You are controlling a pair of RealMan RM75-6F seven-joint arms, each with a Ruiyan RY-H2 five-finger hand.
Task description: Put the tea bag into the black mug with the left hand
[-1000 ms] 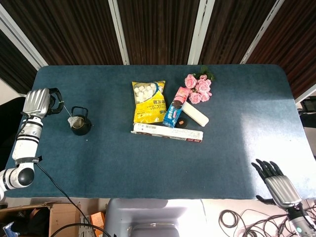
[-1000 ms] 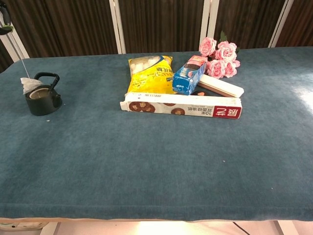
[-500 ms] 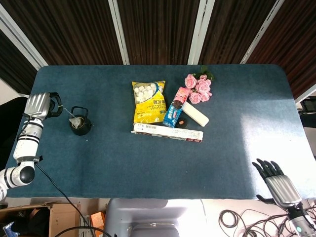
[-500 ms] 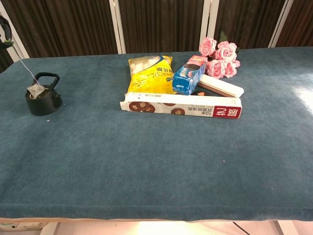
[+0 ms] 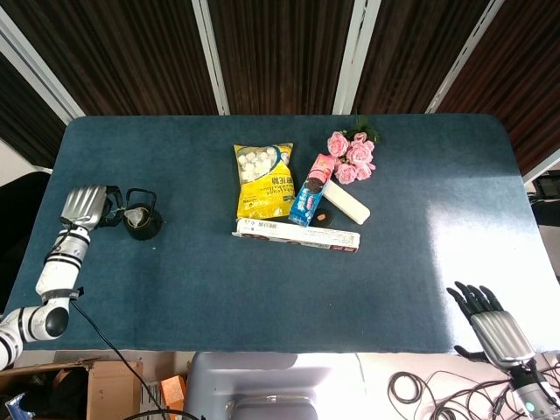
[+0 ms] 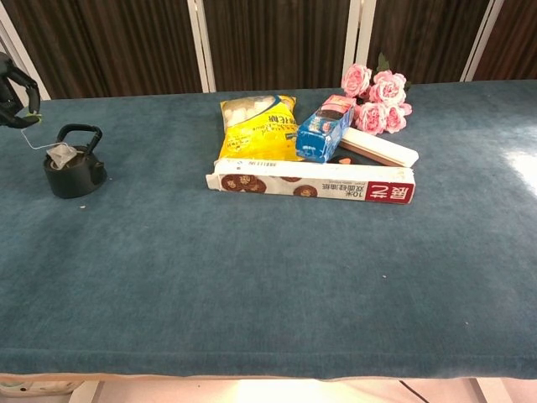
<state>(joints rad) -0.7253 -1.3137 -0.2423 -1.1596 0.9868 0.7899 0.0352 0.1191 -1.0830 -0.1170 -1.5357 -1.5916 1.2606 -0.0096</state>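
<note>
The black mug point(image 5: 144, 226) point(image 6: 75, 172) stands near the table's left edge, its handle arching over the top. The pale tea bag point(image 5: 136, 218) point(image 6: 61, 154) lies in the mug's mouth, with its top showing above the rim. A thin string runs from the bag up and left to my left hand point(image 5: 86, 206) point(image 6: 14, 91), which pinches the string's end just left of the mug. My right hand point(image 5: 491, 322) hovers past the table's near right corner, fingers spread and holding nothing; only the head view shows it.
In the middle of the blue table point(image 5: 262, 280) lie a yellow snack bag point(image 5: 263, 180), a blue cookie pack point(image 5: 308, 200), a long white cookie box point(image 5: 296, 234), a white bar point(image 5: 347, 203) and pink roses point(image 5: 352, 157).
My left hand has come down and nearer to the mug. The tea bag has sunk from above the rim into the mug's mouth, and the string now hangs slacker. The right hand stays still.
</note>
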